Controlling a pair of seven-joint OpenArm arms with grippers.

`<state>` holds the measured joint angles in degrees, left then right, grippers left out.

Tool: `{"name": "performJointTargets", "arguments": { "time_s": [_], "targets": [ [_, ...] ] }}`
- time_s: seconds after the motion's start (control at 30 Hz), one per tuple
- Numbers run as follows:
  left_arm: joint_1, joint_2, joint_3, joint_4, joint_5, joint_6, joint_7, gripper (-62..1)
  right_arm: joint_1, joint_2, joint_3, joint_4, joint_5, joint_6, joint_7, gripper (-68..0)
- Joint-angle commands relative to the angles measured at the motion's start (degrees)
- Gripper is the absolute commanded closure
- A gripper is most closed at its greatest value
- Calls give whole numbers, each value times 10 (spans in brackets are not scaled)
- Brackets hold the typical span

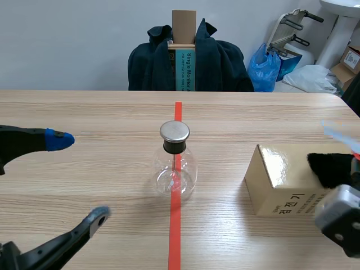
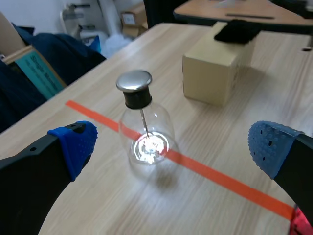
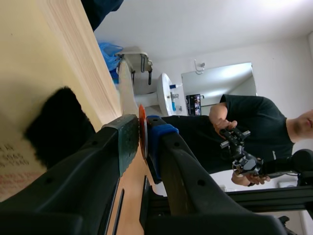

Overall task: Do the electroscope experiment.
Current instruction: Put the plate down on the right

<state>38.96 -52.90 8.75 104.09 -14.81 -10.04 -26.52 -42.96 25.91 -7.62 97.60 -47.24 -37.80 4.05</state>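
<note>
My left hand hung open over the worktop, its blue dotted pads wide apart. The electroscope stood ahead of it, in line with the gap between my fingers. It was a clear, round glass flask with a black stopper and a flat, shiny metal cap. A thin rod ran down inside it. It sat upright on the orange-red tape line, about the middle of the worktop.

Off to my right lay a tan cardboard box with dark Korean lettering on its near side, and a black fur pad rested on top. My right hand was closed on the red handle of a flat pale paddle, pinched between its pads near the box. Behind the worktop, a teal box read "Single Monitor"
</note>
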Motion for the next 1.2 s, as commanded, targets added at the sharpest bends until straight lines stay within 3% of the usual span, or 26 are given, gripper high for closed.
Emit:
{"name": "performJointTargets", "arguments": {
  "time_s": [0.0, 0.3, 0.47, 0.7, 0.77, 0.97, 1.17],
  "targets": [
    [19, -8, -21, 28, -5, 6, 1, -623, 26, -2, -6, -18, -8, 0, 1, -56],
    [140, -27, -120, 136, -6, 16, 78, -623, 96, -24, -54, -109, -32, 2, 39, -55],
    [143, -26, -124, 141, -6, 16, 98, -623, 96, -28, -73, -129, -40, 1, 75, -55],
    [143, -19, -124, 141, -6, 18, 101, -623, 96, -27, -75, -129, -39, -8, 58, -58],
    [143, -19, -124, 141, -6, 18, 101, -623, 96, -27, -75, -129, -39, -8, 46, -105],
    [143, -19, -124, 141, -6, 18, 101, -623, 96, -27, -75, -129, -39, -10, 31, -348],
    [143, -19, -124, 141, -6, 20, 101, -623, 96, -27, -75, -129, -47, -52, 31, -509]
  ]
}}
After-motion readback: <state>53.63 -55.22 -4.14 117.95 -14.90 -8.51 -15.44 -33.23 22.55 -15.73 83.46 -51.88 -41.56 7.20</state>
